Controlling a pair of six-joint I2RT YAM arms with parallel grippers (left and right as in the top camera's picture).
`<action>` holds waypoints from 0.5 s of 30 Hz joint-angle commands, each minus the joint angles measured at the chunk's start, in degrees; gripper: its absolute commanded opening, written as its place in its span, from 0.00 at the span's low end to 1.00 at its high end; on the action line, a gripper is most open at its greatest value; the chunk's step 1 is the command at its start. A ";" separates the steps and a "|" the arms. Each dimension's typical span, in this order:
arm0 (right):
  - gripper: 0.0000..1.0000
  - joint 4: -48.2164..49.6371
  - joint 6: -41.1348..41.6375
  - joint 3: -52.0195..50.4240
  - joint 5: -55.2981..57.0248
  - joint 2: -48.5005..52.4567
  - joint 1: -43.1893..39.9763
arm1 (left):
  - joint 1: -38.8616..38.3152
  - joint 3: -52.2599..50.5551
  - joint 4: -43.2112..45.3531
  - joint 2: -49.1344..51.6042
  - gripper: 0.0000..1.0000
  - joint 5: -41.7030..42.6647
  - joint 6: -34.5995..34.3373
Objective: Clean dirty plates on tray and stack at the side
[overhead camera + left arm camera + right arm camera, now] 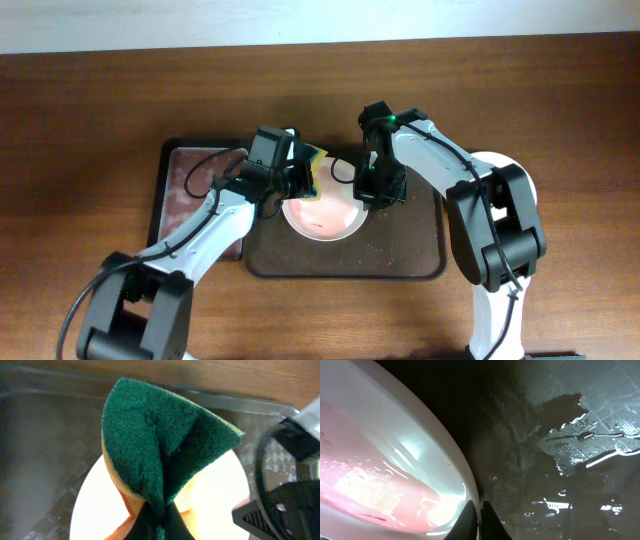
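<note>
One wooden worktop [80, 100] carried your wet brown tray [400, 255], with a dirty plate [325, 218] inside. Your right gripper [375, 195] pinched the plate's rim, and your left gripper [308, 172] squeezed a folded green sponge [318, 175] above it.

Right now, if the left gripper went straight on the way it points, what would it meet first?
The left gripper is shut on the green sponge, which sticks out ahead of it. Straight on, the sponge would probably press onto the white plate just beyond; the gap is hard to judge.
</note>
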 commanded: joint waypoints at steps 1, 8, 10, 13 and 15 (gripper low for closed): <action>0.04 -0.48 -0.28 -0.33 3.21 0.22 -0.13 | -2.38 0.11 4.81 5.97 0.00 3.65 -3.28; 0.04 -0.55 -0.28 -0.33 3.21 0.22 -0.13 | -5.84 0.11 11.58 14.64 0.00 2.75 -3.91; 0.04 -0.55 -0.28 -0.33 3.21 0.22 -0.11 | -5.01 0.11 3.82 15.13 0.00 -7.67 -5.90; 0.04 -0.59 -0.28 -0.33 3.21 0.22 -0.13 | -1.84 0.11 -3.50 14.73 0.00 -13.55 -5.88; 0.04 -0.74 -0.28 -0.33 3.21 0.22 -0.13 | 0.13 0.13 -6.12 13.09 0.00 -14.84 -5.60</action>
